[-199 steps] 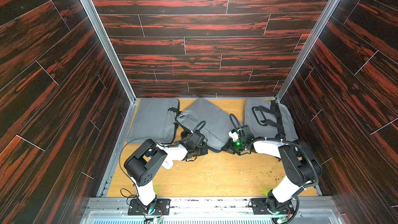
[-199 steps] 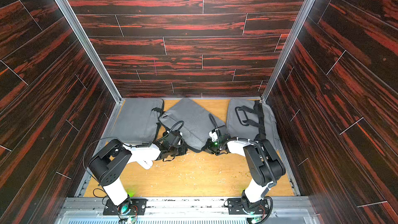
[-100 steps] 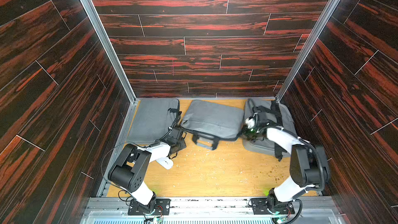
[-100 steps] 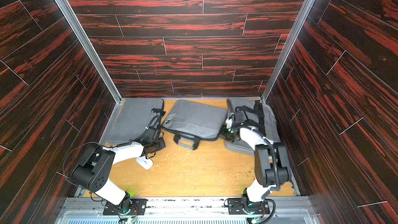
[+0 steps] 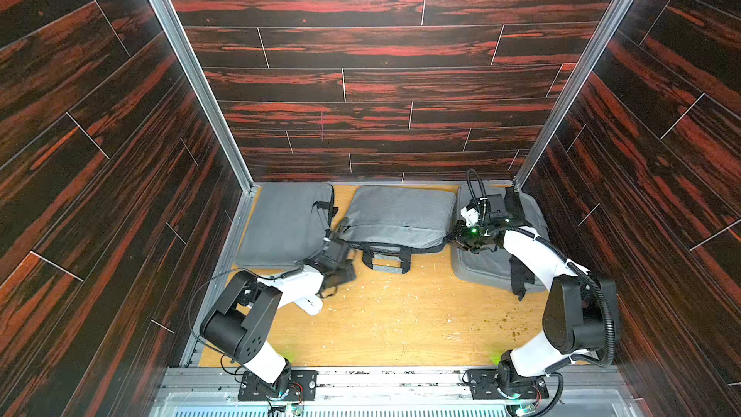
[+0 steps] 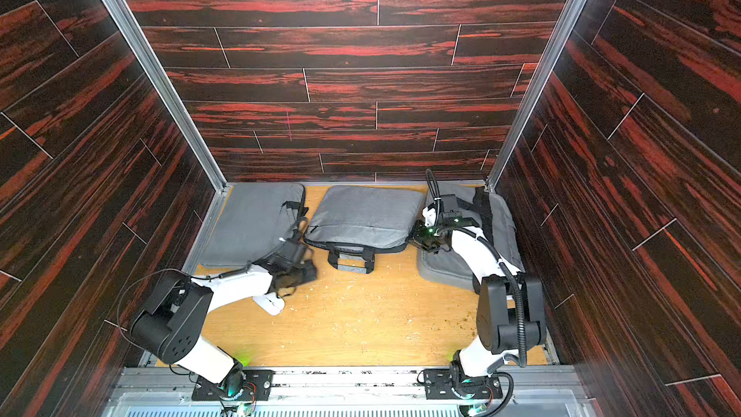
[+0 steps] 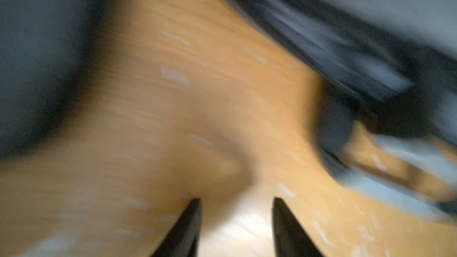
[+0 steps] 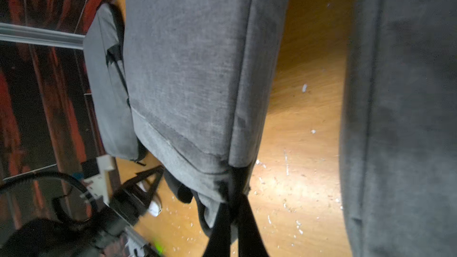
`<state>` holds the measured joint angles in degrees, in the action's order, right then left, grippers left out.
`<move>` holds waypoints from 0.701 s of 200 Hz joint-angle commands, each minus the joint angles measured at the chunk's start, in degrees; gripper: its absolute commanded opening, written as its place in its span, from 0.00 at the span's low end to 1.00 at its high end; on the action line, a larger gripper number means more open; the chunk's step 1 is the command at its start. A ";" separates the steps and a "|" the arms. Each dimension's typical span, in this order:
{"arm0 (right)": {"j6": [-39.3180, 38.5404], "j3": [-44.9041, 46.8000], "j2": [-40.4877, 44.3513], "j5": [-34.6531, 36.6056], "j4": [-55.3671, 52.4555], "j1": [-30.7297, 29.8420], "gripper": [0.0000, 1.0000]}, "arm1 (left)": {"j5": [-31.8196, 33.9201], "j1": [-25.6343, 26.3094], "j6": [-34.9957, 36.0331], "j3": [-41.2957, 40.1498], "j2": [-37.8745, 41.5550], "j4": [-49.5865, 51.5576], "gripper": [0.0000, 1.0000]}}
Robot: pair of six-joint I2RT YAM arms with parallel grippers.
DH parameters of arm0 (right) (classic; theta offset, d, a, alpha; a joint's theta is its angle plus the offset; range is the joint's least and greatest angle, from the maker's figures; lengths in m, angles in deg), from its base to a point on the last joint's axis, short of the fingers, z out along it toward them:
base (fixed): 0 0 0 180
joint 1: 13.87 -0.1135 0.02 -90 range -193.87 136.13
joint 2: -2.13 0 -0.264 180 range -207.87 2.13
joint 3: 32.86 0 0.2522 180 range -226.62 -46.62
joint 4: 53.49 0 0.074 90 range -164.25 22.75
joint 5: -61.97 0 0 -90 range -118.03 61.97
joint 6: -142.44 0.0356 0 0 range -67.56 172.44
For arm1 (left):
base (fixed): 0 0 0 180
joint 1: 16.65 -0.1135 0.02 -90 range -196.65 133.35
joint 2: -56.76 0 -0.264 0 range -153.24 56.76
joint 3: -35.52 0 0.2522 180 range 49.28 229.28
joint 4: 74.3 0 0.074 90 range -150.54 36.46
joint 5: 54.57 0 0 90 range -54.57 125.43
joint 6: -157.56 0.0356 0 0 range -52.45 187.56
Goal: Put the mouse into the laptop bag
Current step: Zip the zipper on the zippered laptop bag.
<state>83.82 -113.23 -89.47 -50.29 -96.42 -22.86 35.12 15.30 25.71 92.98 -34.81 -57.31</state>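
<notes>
The white mouse lies on the wooden table, half under my left forearm. It also shows small in the right wrist view as the mouse. The grey laptop bag is at the back middle, its right front corner held up off the table, its handles toward the front. My left gripper hovers open and blurred just past the bag's front left corner, holding nothing. A pale blur sits between its fingers in the left wrist view. My right gripper is shut on the bag's black-trimmed right front corner.
A second grey bag lies at the back left and a third grey bag at the back right, under my right arm. Dark wood-patterned walls close in three sides. Pale crumbs are scattered over the table.
The laptop bag was turned straight at the back, and its right front corner was raised. My right gripper moved with its corner. My left gripper let go, opened and swung left. The mouse stayed put.
</notes>
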 commanded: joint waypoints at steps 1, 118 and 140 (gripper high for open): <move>0.50 -3.65 2.64 -4.44 2.45 -0.39 0.00 | -3.41 6.25 -0.19 4.69 0.37 -1.07 0.56; 0.70 -3.20 2.66 -5.37 3.40 -2.42 0.00 | -3.22 14.39 -2.41 18.49 -11.29 -4.63 0.71; 0.93 -2.33 3.11 -5.77 4.00 -2.47 0.00 | -1.06 14.37 -1.97 20.58 -12.55 -3.27 0.71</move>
<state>84.76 -114.82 -89.47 -52.87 -96.49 -25.00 30.55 29.85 23.39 110.73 -46.11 -62.47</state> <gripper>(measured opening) 0.070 0.711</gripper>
